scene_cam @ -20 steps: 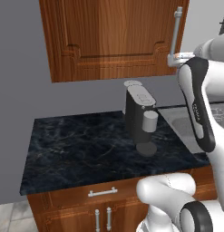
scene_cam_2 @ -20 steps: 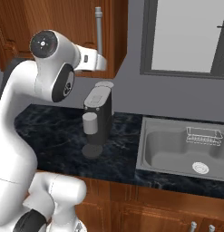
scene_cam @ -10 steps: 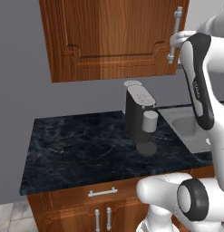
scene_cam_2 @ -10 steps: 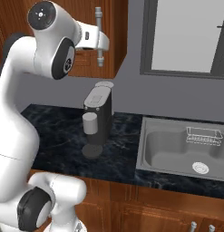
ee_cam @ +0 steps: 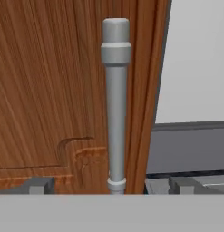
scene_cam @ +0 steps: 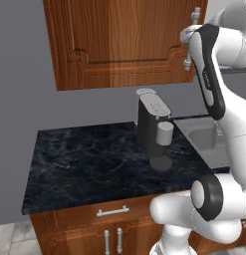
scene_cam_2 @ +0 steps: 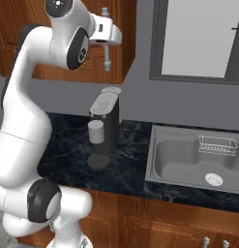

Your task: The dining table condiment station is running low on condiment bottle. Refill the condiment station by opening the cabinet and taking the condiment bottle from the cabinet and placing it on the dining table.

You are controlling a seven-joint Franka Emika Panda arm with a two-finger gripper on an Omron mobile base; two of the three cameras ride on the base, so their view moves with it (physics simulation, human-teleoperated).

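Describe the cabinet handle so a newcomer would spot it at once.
Find the reddish wood wall cabinet above the black counter. Along its door's right edge runs the handle, a long upright silver bar. The drawer pull lies flat, and the claw faces this bar.

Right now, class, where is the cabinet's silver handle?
The handle runs down the cabinet door's right edge, above the coffee machine. In the hand view it stands upright, centred between the hand's fingertips.
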